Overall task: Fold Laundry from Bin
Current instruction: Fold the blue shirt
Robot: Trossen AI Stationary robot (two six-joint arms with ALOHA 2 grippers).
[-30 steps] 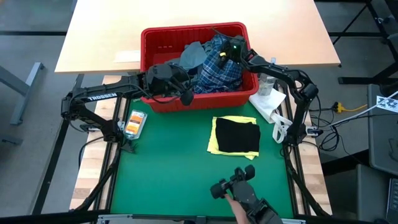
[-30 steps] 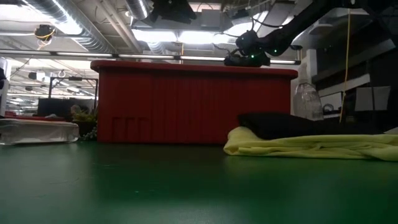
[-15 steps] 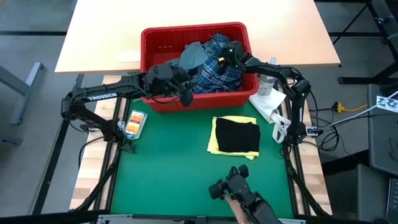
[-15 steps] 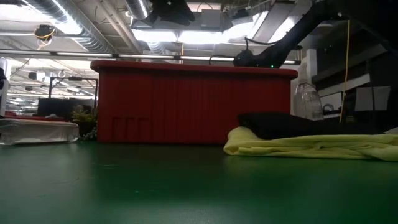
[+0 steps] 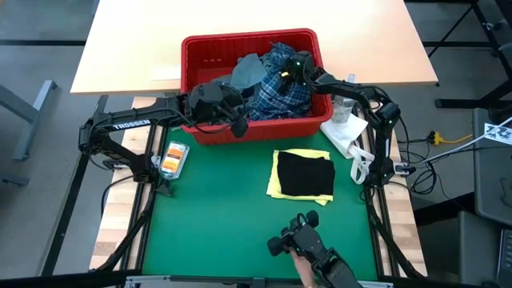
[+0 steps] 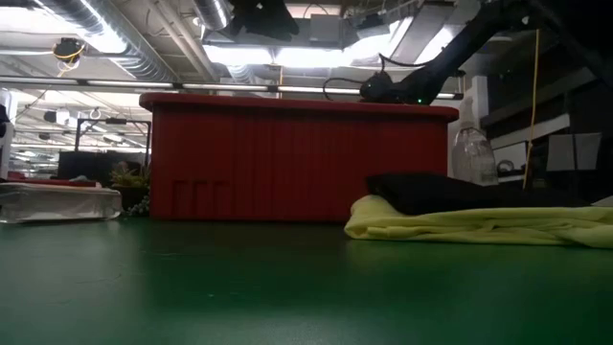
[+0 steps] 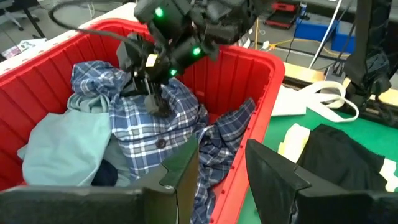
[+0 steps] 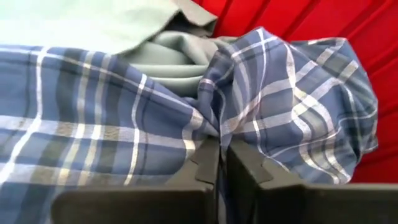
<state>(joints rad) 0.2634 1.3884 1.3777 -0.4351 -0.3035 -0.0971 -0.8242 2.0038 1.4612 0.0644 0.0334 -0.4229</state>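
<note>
We see the right gripper [image 7: 152, 99] reaching down into the red bin [image 5: 210, 48] at the far side of the green mat [image 5: 216, 224], its fingers [image 8: 208, 163] drawn almost together with a fold of the blue-white plaid shirt [image 8: 93, 130] pinched between them. The plaid cloth bunches up right at the fingertips and spreads away on both sides of the claw, with the grey-blue garment [image 8: 93, 25] lying just beyond it, partly over the shirt. From above, the shirt [image 5: 280, 84] fills the right half of the bin and the grey-blue garment [image 5: 246, 70] sits beside it toward the middle, touching it. The left gripper [image 5: 238, 124] hangs over the near rim of the bin, left of the plaid heap and apart from it; its two fingers [image 7: 183, 171] stand parted with nothing between them, and the shirt lies ahead of them inside the bin. On the mat in front of the bin, a black garment [image 5: 304, 174] lies folded on top of a yellow one [image 5: 278, 192], whose edges show around it. In the low view the bin's red wall [image 6: 297, 158] stands upright behind that folded pair [image 6: 450, 206].
</note>
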